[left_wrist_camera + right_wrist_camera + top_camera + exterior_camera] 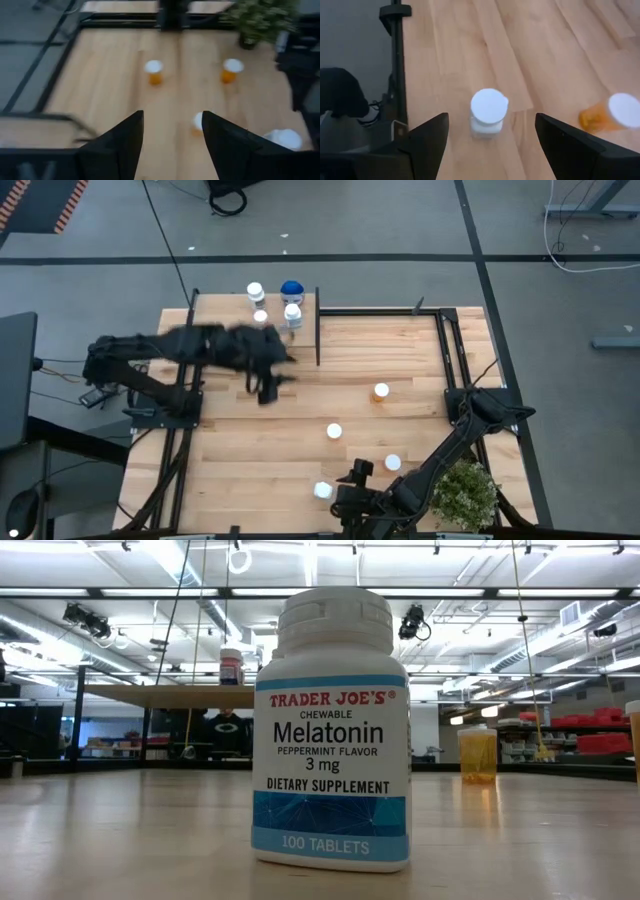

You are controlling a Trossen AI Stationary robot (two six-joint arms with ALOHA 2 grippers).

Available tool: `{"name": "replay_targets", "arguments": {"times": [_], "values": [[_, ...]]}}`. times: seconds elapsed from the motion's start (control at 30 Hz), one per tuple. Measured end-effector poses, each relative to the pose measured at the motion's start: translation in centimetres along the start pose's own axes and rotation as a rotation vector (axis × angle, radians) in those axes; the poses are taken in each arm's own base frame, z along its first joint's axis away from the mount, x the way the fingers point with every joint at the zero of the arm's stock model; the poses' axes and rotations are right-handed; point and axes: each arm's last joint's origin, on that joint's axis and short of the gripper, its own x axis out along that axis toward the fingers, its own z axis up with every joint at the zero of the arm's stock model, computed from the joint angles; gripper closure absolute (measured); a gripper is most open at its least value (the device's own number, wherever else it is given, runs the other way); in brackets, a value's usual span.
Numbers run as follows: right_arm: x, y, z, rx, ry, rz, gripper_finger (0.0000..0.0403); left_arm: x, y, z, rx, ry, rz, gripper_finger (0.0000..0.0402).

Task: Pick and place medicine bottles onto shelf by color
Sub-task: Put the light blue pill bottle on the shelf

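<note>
- The shelf (pixel 225 315), a small light-wood board on a black frame, sits at the far left corner of the counter (pixel 300 445); in the low view it shows in the distance, raised above the counter.
- Four bottles stand on the shelf: a white-capped bottle (pixel 255 292), a wider blue-topped bottle (pixel 291 289), another white-capped one (pixel 292 313) and a small one (pixel 261 317) beside the left arm.
- Loose on the counter are three orange bottles (pixel 381 392) (pixel 334 432) (pixel 393 464) with white caps, well apart from one another.
- A white melatonin bottle (pixel 322 491) stands upright near the counter's front edge; it fills the low view, with "Trader Joe's" on its label.
- The left tool (pixel 268 387) hovers above the counter just in front of the shelf, fingers half open and holding nothing.
- The right tool (pixel 490 142) sits at the front edge, spread wide, the white bottle just ahead between its fingers, untouched.
- A potted plant (pixel 463 495) stands at the front right corner.
</note>
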Motion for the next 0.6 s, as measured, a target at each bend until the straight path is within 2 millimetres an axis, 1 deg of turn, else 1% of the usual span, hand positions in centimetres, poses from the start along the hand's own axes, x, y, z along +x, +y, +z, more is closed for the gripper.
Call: {"name": "replay_targets", "arguments": {"times": [0.1, 0.23, 0.37, 0.47, 0.6], "values": [[-0.5, 0.5, -0.5, -0.002, 0.000, 0.015, 0.0097, 1.9, -2.3, -1.4, 0.010, -0.036, -0.060, 0.0201], [-1.3, 1.3, -1.4, -0.006, 0.002, 0.038, 0.0097, 4.3, -5.2, -4.4, 0.005, -0.041, -0.134, 0.0208], [-2.1, 1.9, -2.1, 0.014, 0.005, 0.058, 0.0097, 5.5, -8.0, -6.6, -0.004, -0.096, -0.222, 0.0209], [-2.4, 2.1, -2.4, 0.045, 0.015, 0.071, 0.0097, 6.5, -10.3, -8.2, 0.048, -0.150, -0.288, 0.0208], [-2.6, 2.3, -2.6, 0.069, -0.003, 0.063, 0.0097, 6.8, -13.0, -9.0, 0.133, -0.173, -0.356, 0.0209]]}}
